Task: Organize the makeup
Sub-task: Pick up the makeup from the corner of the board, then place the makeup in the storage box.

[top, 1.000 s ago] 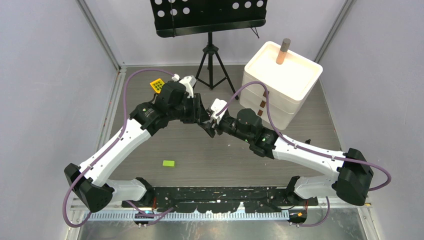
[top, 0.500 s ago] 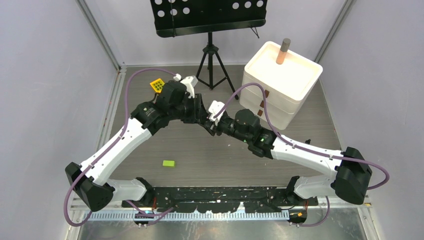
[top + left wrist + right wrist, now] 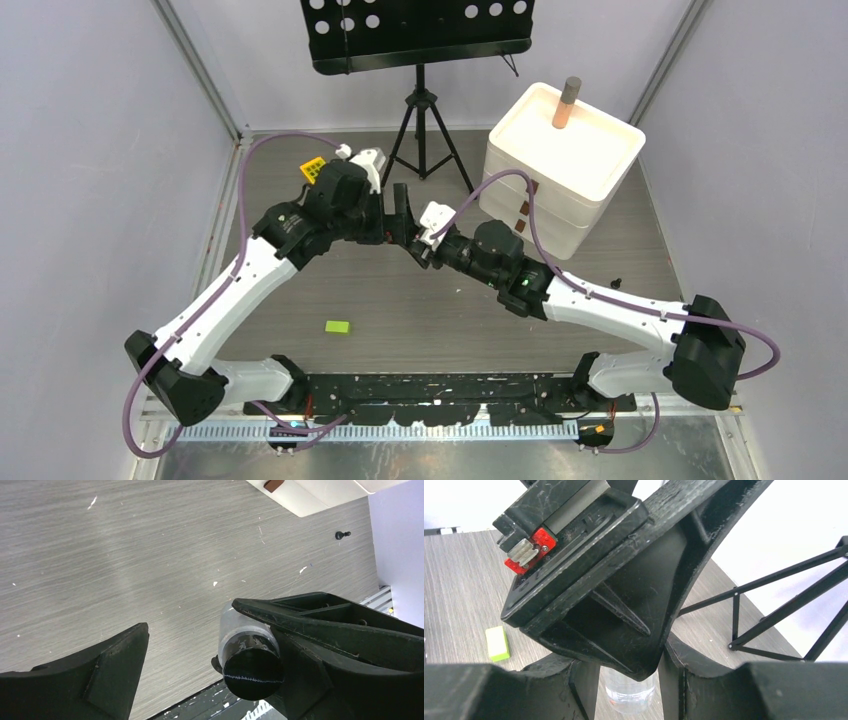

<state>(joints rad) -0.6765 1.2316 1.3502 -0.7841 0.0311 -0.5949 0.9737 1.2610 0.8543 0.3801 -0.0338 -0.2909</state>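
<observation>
The clear bottle (image 3: pixel 629 692) with the black cap (image 3: pixel 251 671) hangs above the table's middle. My right gripper (image 3: pixel 628 680) is shut on its clear body, one finger on each side. My left gripper (image 3: pixel 190 614) stands wide open around the cap end. Its right-hand finger (image 3: pixel 350 640) lies against the bottle and its other finger (image 3: pixel 100 675) is well apart. In the top view the two grippers meet tip to tip, left gripper (image 3: pixel 404 205) and right gripper (image 3: pixel 422 245), and hide the bottle. A tan tube (image 3: pixel 566 103) stands upright on the white drawer box (image 3: pixel 560 165).
A yellow block (image 3: pixel 314 168) lies behind the left arm and a green block (image 3: pixel 338 326) near the front. A black music stand's tripod (image 3: pixel 423 120) stands just behind the grippers. A small black piece (image 3: pixel 342 534) lies by the right wall.
My left gripper has opened off the bottle and drawn back slightly. My right gripper closed on the bottle and keeps it.
</observation>
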